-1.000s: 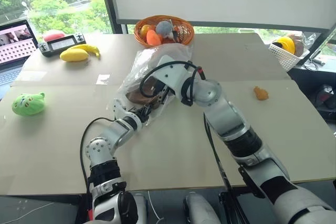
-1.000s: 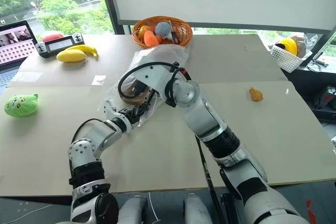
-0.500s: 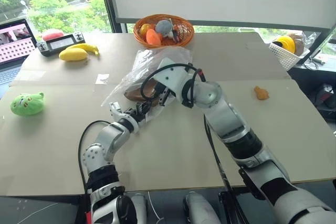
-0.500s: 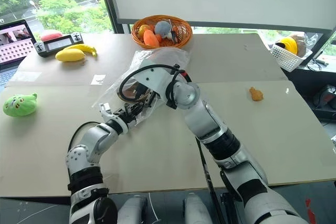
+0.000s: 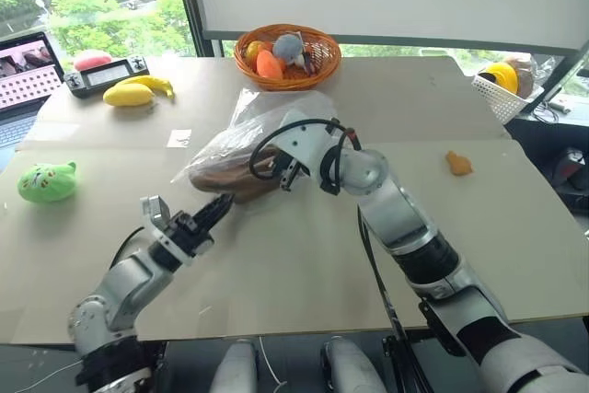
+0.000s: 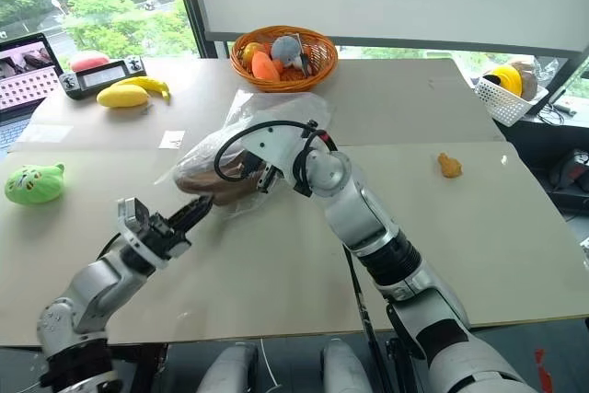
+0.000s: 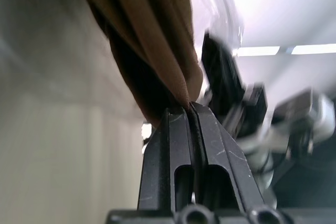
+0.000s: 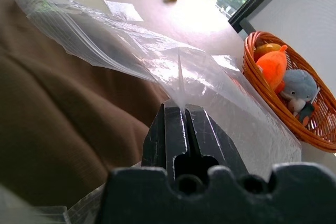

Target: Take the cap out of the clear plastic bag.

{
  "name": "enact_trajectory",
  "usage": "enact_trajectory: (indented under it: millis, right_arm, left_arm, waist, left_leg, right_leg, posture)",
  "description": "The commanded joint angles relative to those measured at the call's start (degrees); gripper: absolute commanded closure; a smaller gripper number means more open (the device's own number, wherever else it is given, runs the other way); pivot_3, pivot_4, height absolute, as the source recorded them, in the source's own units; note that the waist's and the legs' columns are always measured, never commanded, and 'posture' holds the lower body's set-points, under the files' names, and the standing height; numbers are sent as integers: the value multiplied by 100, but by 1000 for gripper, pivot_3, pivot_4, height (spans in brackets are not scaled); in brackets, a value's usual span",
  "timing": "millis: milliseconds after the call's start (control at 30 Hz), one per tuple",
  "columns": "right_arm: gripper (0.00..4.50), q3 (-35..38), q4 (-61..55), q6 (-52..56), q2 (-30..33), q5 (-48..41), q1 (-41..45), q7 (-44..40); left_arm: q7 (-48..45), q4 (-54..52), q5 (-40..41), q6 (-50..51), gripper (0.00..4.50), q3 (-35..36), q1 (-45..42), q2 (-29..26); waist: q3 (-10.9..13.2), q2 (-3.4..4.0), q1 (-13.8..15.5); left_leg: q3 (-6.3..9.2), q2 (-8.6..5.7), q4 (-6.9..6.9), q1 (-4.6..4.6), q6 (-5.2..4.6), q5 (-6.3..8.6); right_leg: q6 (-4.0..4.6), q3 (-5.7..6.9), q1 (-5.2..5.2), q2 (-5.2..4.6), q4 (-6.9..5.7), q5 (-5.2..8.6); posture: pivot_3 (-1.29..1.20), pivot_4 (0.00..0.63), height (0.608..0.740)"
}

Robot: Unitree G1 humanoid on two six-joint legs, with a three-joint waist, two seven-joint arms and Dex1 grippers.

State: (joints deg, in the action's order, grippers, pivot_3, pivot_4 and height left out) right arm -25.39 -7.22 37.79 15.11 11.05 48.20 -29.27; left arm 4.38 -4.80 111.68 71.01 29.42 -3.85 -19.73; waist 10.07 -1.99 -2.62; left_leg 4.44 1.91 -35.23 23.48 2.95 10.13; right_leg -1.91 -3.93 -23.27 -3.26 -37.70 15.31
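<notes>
The dark brown cap lies on the table, its near end sticking out of the clear plastic bag, which still covers its far part. My left gripper is shut on the cap's near edge; the left wrist view shows the brown fabric pinched between the fingertips. My right gripper is shut on a fold of the bag's film, holding it just above the cap.
A wicker basket of soft toys stands behind the bag. A yellow banana toy, a controller and a laptop sit far left, a green plush at left. An orange lump and a white basket are to the right.
My left arm has drawn back toward me and to the left, pulling the cap's near end out of the bag's mouth. The right gripper has kept its hold and place.
</notes>
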Motion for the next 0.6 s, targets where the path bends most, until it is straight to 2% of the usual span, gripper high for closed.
enact_trajectory:
  millis: [33, 100, 233, 400, 500, 600]
  right_arm:
    - [4500, 190, -150, -49, 14, 85, 54, 72]
    - [4500, 201, -102, -86, 32, 87, 61, 72]
    - [4500, 212, -70, -135, 58, 80, 55, 53]
    - [4500, 208, 4, -211, 54, 64, 92, 25]
    - [4500, 196, 58, -255, 24, 68, 129, 22]
    - [4500, 201, 87, -278, -1, 78, 158, 31]
  left_arm:
    - [-1121, -239, 132, 287, 4399, -5, 91, -837]
    - [-1709, 56, 132, 321, 4399, 270, -144, -1341]
    - [-2599, 432, 132, 421, 4399, 484, -652, -2000]
    - [-3202, 531, 132, 494, 4399, 432, -994, -2491]
    - [-3291, 312, 132, 543, 4399, 230, -576, -2607]
    - [-2616, -369, -19, 214, 4399, -142, 574, -2376]
  waist:
    - [1, 1, 3]
    - [2, -1, 15]
    - [5, -3, 27]
    - [7, -6, 10]
    - [7, -6, -20]
    - [8, -5, -91]
  left_leg:
    - [0, 0, 8, -2, 1, -1]
    - [0, 1, 21, -6, 5, -3]
    - [0, 0, 26, -2, 7, -4]
    - [-2, 2, 44, 8, 9, -4]
    - [-4, 3, 42, 28, 9, -4]
    - [-18, 4, 46, 31, 9, -4]
  right_leg:
    - [2, 0, -2, 0, 1, 1]
    - [6, 1, -4, 1, 3, 3]
    - [7, 5, -7, -2, 10, 6]
    - [7, 5, -14, -4, 28, 6]
    - [9, 2, -41, -4, 15, 5]
    - [10, -11, -59, -10, 7, 5]
  posture:
    - [0, 150, 735]
    - [0, 150, 735]
    - [0, 150, 735]
    - [0, 150, 735]
    - [0, 150, 735]
    - [0, 150, 735]
